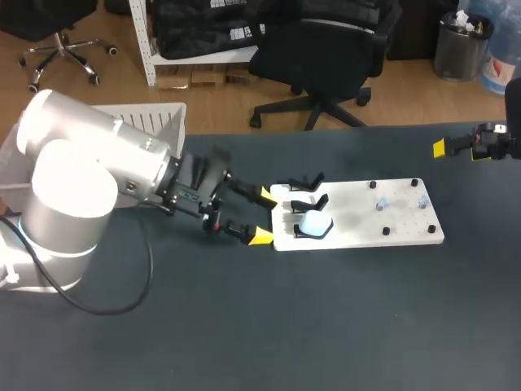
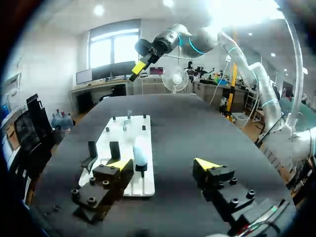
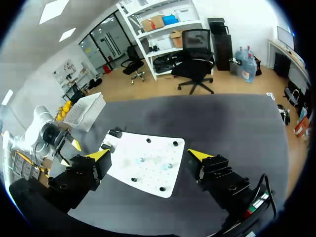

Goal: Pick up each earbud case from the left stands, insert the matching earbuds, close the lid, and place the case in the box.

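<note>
Left arm (image 1: pixel 73 171): glossy white cylindrical links, black cable (image 1: pixel 150 257) trailing below. Left gripper (image 1: pixel 264 216): black blocks, round screws, yellow wedge tips.

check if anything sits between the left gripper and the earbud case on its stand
Nothing visible does. The earbud case sits on the white board just ahead of the open left gripper; the empty black stands are off to one side.

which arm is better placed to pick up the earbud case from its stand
Left. The left tool is open right beside the stands, with the earbud case just ahead of it. The right tool is open too, but well beyond the board's opposite end.
</note>
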Controlling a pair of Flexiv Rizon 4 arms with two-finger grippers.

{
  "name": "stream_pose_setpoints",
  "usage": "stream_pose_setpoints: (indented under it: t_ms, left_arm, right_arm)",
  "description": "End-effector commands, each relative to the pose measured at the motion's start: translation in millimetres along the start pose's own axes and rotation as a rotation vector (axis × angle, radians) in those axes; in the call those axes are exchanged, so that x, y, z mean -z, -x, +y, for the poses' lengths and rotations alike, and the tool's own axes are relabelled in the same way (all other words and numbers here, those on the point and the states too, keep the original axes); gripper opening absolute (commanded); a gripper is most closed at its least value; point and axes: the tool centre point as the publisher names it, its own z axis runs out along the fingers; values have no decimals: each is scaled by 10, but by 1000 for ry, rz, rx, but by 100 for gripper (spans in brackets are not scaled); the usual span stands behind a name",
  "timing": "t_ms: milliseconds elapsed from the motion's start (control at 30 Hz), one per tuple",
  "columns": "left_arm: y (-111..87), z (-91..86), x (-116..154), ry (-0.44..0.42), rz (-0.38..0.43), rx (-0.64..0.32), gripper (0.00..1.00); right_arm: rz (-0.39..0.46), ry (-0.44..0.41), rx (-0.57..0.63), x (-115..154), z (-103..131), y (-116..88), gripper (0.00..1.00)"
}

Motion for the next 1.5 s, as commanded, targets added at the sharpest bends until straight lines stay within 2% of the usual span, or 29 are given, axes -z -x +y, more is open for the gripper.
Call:
stream_pose_setpoints:
  t_ms: [33, 167, 267, 400, 600, 733, 900, 1000, 1267, 1500]
  left_arm:
    - [-66, 85, -156, -2, 16, 26, 75]
    - [-97, 136, -259, 2, 34, 44, 76]
    - [-104, 166, -319, 8, 37, 50, 73]
    - [-119, 221, -390, 21, 38, 51, 72]
    - [-149, 282, -449, 34, 41, 43, 68]
    - [-169, 324, -494, 40, 47, 49, 60]
    - [-168, 350, -528, 34, 48, 57, 58]
    - [-162, 362, -552, 30, 46, 62, 61]
    - [-162, 416, -604, 19, 39, 75, 58]
    - [-165, 454, -628, 15, 35, 77, 50]
  right_arm:
    - [1, 1, 1, 1, -5, 5, 100]
    - [1, 1, 1, 1, -5, 5, 100]
    - [1, 1, 1, 1, -5, 5, 100]
    - [1, 1, 1, 1, -5, 5, 100]
    - [1, 1, 1, 1, -5, 5, 100]
    - [1, 1, 1, 1, -5, 5, 100]
    - [1, 1, 1, 1, -5, 5, 100]
    - [1, 1, 1, 1, -5, 5, 100]
    - [1, 1, 1, 1, -5, 5, 100]
    - [1, 1, 1, 1, -5, 5, 100]
